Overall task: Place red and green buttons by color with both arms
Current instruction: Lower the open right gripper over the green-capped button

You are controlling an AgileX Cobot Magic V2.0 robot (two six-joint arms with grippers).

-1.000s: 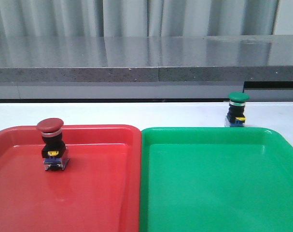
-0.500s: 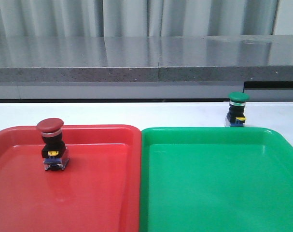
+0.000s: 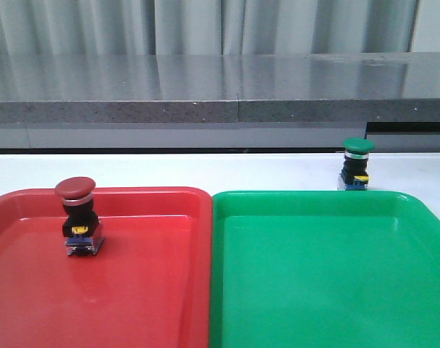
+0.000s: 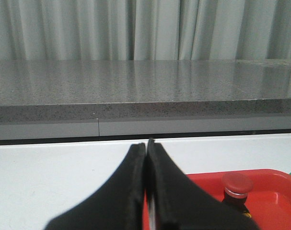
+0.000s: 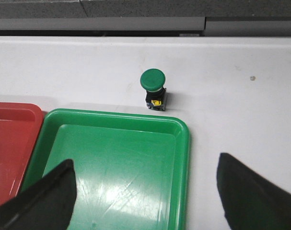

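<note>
my left gripper (image 4: 146, 158) was shut tight, fingers pressed together and holding nothing, back low over the white table (image 3: 205, 168) on the left side. the red tray (image 3: 133, 290) lay on the left with the red button (image 3: 77, 216) standing upright inside it, near the far left part of the floor. that half looked done. risk there: if my left arm swept forward with its shut fingers it could clip the mushroom cap and tip the button over.

to the right, the green tray (image 3: 328, 290) sat touching the red one, with no button in it. the green button (image 5: 154, 89) stood upright on the table just beyond the tray's far rim, not in it.

my right gripper (image 5: 145, 191) was spread wide, empty, hovering above the green tray, well short of the button. likely troubles: the button sat so near the rim that a low finger might catch the tray wall and shove the tray; a grip on the rounded cap might slip; a one-sided touch would likely knock the top-heavy thing down.
</note>
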